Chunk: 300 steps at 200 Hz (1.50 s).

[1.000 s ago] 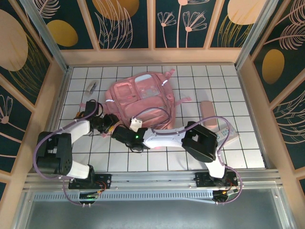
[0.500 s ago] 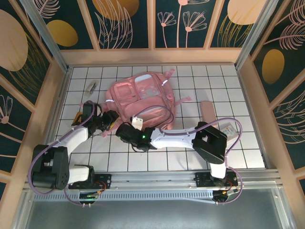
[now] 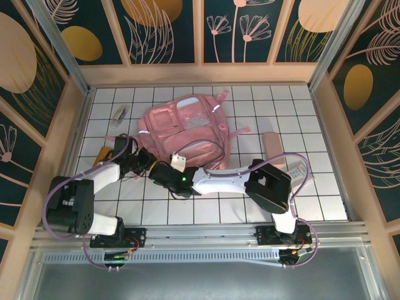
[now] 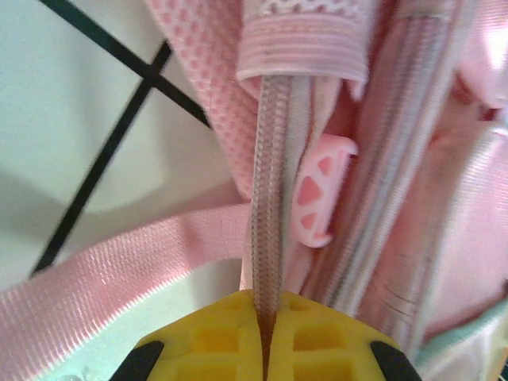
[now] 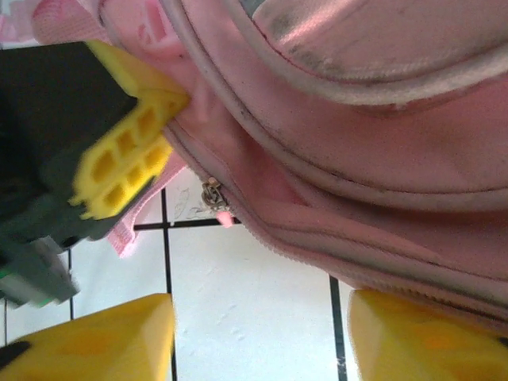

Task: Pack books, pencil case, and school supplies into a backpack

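White grid table [image 3: 250,206]; backpack [image 3: 184,125] lies on it

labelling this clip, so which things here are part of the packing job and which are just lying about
Job: backpack, orange pad, grey-white piece, pink oblong case.
Just there: gridded table, patterned wall panels.
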{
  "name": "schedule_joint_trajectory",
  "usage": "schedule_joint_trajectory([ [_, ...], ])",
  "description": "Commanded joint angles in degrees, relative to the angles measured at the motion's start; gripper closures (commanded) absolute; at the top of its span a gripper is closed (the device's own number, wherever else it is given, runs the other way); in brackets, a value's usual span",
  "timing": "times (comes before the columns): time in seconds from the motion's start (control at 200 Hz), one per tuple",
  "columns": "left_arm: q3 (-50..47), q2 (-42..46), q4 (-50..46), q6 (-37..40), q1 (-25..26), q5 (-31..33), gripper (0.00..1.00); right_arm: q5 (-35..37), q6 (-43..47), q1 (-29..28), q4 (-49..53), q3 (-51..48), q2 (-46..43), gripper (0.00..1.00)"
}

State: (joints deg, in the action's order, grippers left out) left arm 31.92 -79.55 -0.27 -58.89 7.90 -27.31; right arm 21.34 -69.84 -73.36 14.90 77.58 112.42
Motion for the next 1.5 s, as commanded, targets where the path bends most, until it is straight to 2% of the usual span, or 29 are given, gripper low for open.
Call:
schedule_joint_trajectory([
  [0.0, 3.5, 3.5, -6.8, -5.4, 0.8, -5.8, 1.00, 4.1, -2.7, -1.3, 7.7, 4.1, 2.4, 0.35],
  [0.075, 6.1, 2.8, -11.2, -4.3, 2.5, -10.3, 1.00, 4.2, -3.7, -1.3, 6.5, 3.4, 2.2, 0.37],
  [0.155, 8.3, 2.6, -15.3, -2.0, 4.4, -11.3, 1.00, 4.9, -6.1, -1.0, 5.7, 2.5, 1.6, 0.42],
  [0.305, 5.4, 5.8, -12.1, -6.2, 5.3, -11.9, 1.00, 5.3, -8.8, -0.3, 0.7, -0.5, -0.4, 0.53],
  [0.585, 3.2, 5.7, -11.9, -5.6, 5.6, -13.2, 1.00, 6.7, -11.9, 0.3, 4.7, -0.2, -1.7, 0.52],
  [0.736, 1.7, 6.3, -10.9, -6.0, 5.6, -12.1, 1.00, 3.0, -13.6, 1.5, 1.1, -2.7, -3.9, 0.53],
  [0.766, 1.4, 6.3, -10.7, -6.1, 5.6, -12.0, 1.00, 3.0, -13.5, 1.5, 0.0, -3.3, -4.5, 0.58],
  [0.826, 1.0, 6.0, -10.0, -6.3, 5.6, -12.2, 1.00, 3.3, -13.1, 1.5, -0.1, -3.3, -5.1, 0.74],
  [0.876, 0.9, 5.5, -9.8, -6.4, 5.6, -12.1, 1.00, 4.0, -13.2, 1.5, 1.2, -2.9, -5.2, 0.80],
  [0.921, 0.9, 5.3, -9.5, -6.5, 5.6, -12.2, 1.00, 4.5, -12.8, 1.6, 2.1, -2.5, -5.1, 0.79],
  [0.991, 1.0, 5.1, -9.3, -6.7, 5.6, -12.1, 1.00, 4.8, -12.1, 1.6, 2.6, -2.3, -5.0, 0.69],
  [1.026, 1.1, 5.2, -9.2, -6.8, 5.6, -11.9, 1.00, 4.6, -11.9, 1.7, 2.5, -2.5, -5.1, 0.68],
  [1.096, 0.9, 5.4, -9.2, -6.9, 5.6, -11.8, 1.00, 4.7, -11.4, 1.8, 2.3, -2.6, -5.1, 0.69],
  [1.176, 0.6, 5.5, -8.7, -7.4, 5.6, -12.0, 1.00, 5.8, -11.1, 1.9, 3.1, -2.3, -4.9, 0.83],
  [1.246, 0.3, 5.6, -8.4, -7.4, 5.6, -12.0, 1.00, 6.6, -10.7, 1.9, 4.5, -1.5, -4.3, 0.85],
  [1.326, 0.0, 5.6, -8.3, -7.4, 5.6, -12.1, 1.00, 7.4, -10.8, 1.9, 6.9, -0.1, -3.6, 0.84],
  [1.421, -0.3, 5.7, -8.1, -7.4, 5.6, -12.2, 1.00, 9.0, -11.5, 1.7, 11.8, 2.0, -2.7, 0.72],
  [1.456, -0.4, 5.8, -8.0, -7.5, 5.6, -12.2, 1.00, 10.2, -11.9, 1.5, 13.9, 3.2, -2.2, 0.72],
  [1.496, -0.5, 5.8, -7.9, -7.5, 5.6, -12.2, 1.00, 12.3, -11.6, 1.0, 16.1, 4.7, -1.5, 0.77],
])
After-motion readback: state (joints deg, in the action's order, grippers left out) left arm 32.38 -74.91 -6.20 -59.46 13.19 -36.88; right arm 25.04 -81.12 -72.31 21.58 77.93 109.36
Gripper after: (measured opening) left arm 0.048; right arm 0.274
